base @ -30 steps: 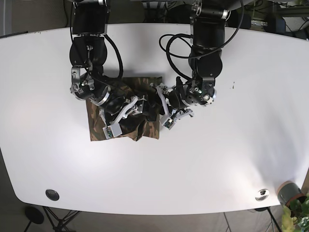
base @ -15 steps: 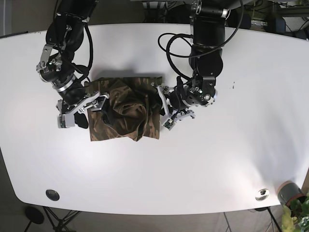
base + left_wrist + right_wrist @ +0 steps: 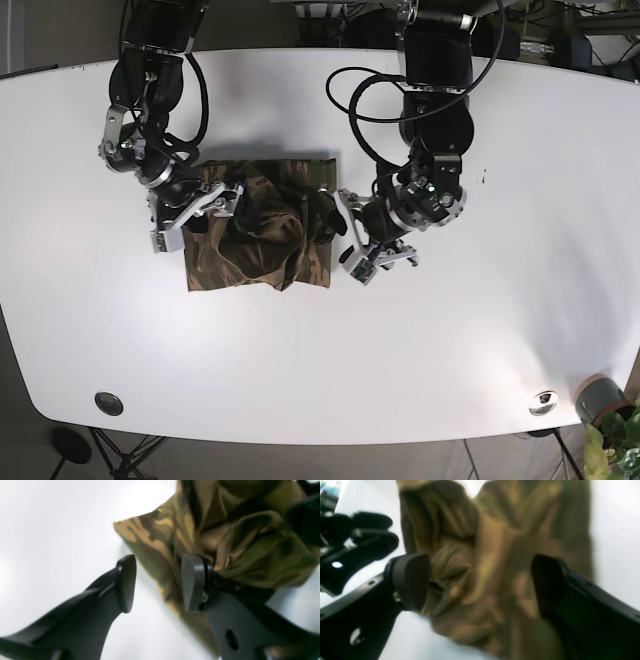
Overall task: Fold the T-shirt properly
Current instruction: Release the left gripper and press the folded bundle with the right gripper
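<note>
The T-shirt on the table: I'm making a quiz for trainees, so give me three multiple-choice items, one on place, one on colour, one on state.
1. Where is the left gripper?
A. at the T-shirt's edge
B. at the table's far corner
C. off the table

2. What pattern is the T-shirt?
A. plain white
B. camouflage
C. red stripes

3. How does the T-shirt lie?
A. neatly folded flat
B. bunched in the middle
C. hanging off the table

Answers: 1 A, its open jaws are above the hem; 2 B, green-brown blotches; 3 B, rumpled folds rise at the centre.

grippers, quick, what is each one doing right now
Left gripper: open, nothing between its fingers.
Right gripper: open wide, holding nothing.
</note>
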